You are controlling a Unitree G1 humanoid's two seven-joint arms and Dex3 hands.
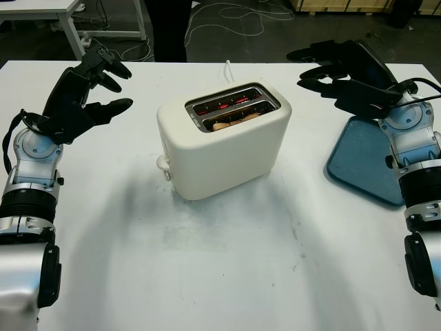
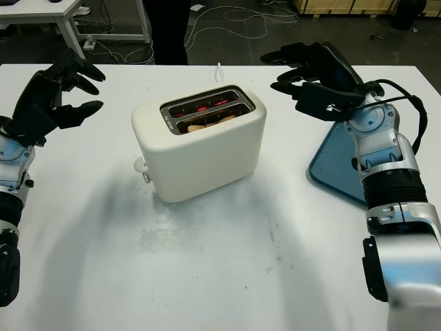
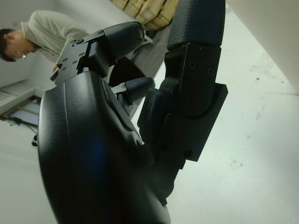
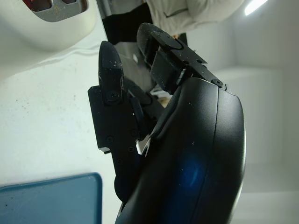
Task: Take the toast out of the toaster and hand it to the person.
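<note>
A cream-white toaster (image 1: 224, 141) stands near the middle of the white table (image 1: 227, 269), turned a little so that its two slots run diagonally, with a small lever knob (image 1: 163, 164) sticking out of its near left end. Inside the far slot the heating elements glow red, and in the near slot the toast (image 1: 234, 120) sits low, only its browned top edge showing just under the metal rim. A white cord (image 1: 227, 69) leads away from the toaster's far side toward the table's back edge. The left hand (image 1: 88, 93) is raised over the table well to the left of the toaster, holding nothing, open, its black fingers pointing toward the toaster without touching it. The right hand (image 2: 318, 76) is raised to the right of the toaster, also holding nothing and open, its fingers reaching toward the toaster's far right corner but apart from it. Under and behind the right wrist a blue tray (image 1: 362, 162) lies flat on the table near its right edge. A person in dark trousers (image 2: 165, 31) stands beyond the far edge of the table, and in the left wrist view a person in a light top (image 3: 44, 30) shows past the hand's shell. On the dark floor behind the table lie loose white cables (image 1: 227, 17), and a white desk leg (image 1: 69, 31) stands at the far left.
</note>
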